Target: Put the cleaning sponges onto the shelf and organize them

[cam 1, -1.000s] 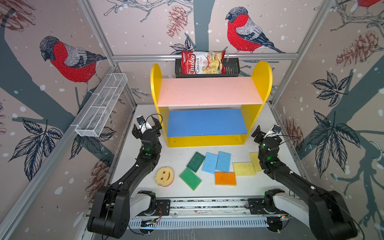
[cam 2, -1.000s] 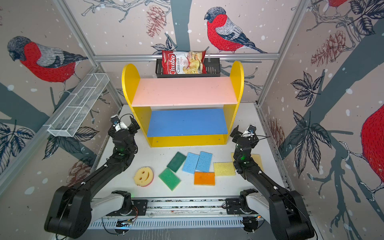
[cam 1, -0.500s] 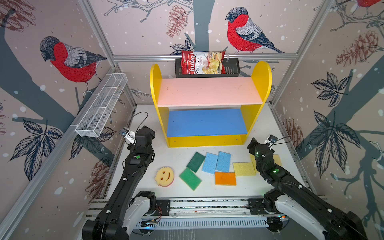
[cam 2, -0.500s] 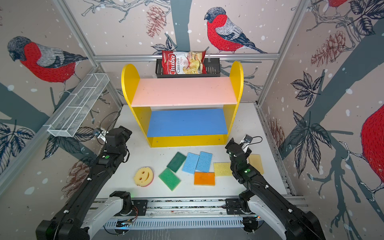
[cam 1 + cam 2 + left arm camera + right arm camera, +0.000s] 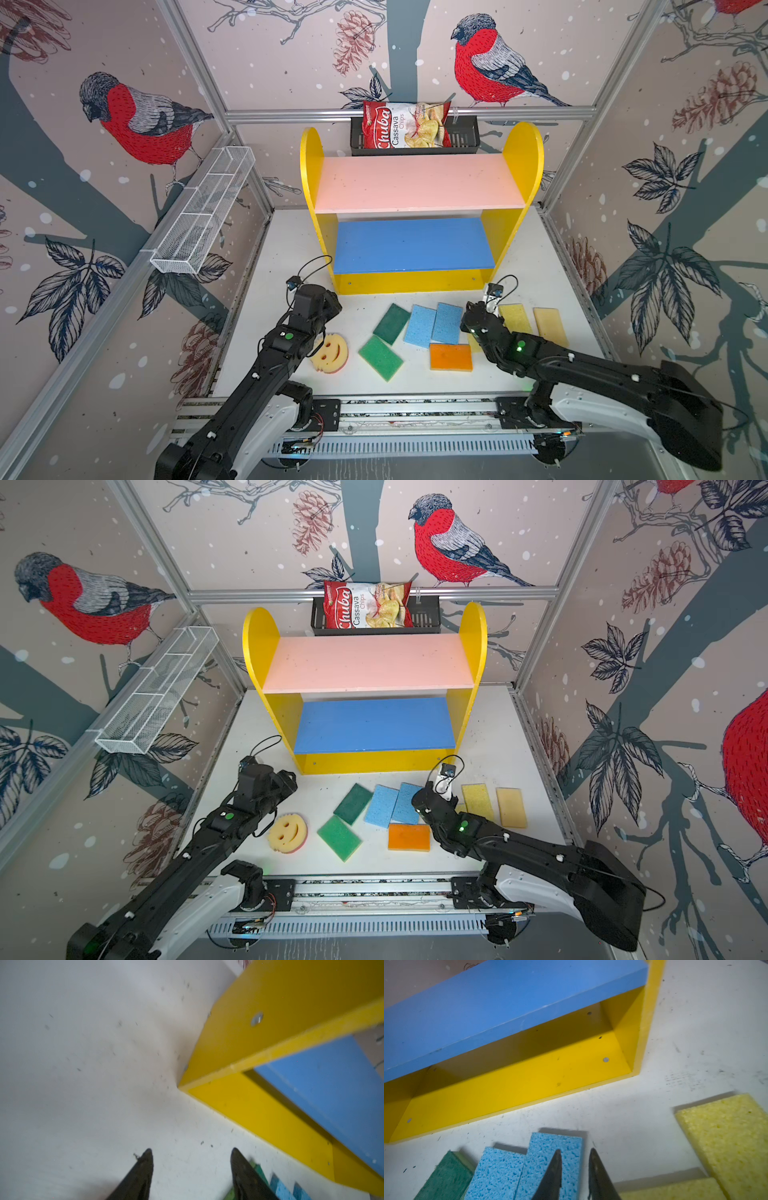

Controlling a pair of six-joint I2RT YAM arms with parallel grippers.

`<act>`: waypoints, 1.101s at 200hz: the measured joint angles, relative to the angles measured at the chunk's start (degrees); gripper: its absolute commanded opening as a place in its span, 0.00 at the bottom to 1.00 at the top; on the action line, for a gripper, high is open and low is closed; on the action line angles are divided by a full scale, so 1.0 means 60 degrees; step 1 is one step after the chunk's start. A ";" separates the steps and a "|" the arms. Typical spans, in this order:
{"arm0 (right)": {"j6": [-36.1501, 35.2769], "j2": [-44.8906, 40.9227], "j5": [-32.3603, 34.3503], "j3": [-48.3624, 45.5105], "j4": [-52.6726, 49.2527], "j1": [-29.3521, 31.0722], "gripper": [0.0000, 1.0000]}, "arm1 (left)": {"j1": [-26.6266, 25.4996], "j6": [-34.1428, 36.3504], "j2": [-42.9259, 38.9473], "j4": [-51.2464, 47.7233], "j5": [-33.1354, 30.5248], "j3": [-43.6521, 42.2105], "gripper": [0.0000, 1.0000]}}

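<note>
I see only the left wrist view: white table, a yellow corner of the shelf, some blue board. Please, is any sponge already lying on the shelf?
Observer: No. In both top views the pink top board and the blue board carry nothing.
Operator: Where is the smiley sponge? I cannot find it.
Observer: It lies flat on the table beside the left arm, nearer the robot's base than the left pincer.
Operator: And the right pincer, what is it doing?
Observer: It is narrowly open at the edge of a light blue sponge and grips nothing.
</note>
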 measured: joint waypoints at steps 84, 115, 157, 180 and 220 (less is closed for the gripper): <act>0.0000 0.2685 -0.1260 0.1009 0.1279 0.0168 0.20 | -0.3228 0.0044 0.1683 0.0838 -0.0404 -0.0018 0.57; -0.0047 0.3639 -0.2080 0.1628 0.1818 -0.0364 0.20 | -0.3333 0.0382 0.2393 0.0980 -0.0375 0.0266 0.59; -0.0331 0.4641 -0.3395 0.2532 0.2269 -0.1384 0.19 | -0.3348 0.0834 0.3034 0.1348 -0.0404 0.0477 0.58; -0.0572 0.5005 -0.3796 0.3009 0.2317 -0.1967 0.19 | -0.3289 0.0994 0.3490 0.1508 -0.0517 0.0637 0.57; -0.1206 0.5442 -0.4594 0.3628 0.2033 -0.2896 0.19 | -0.2291 0.1220 0.4535 0.1996 -0.0452 0.1242 0.55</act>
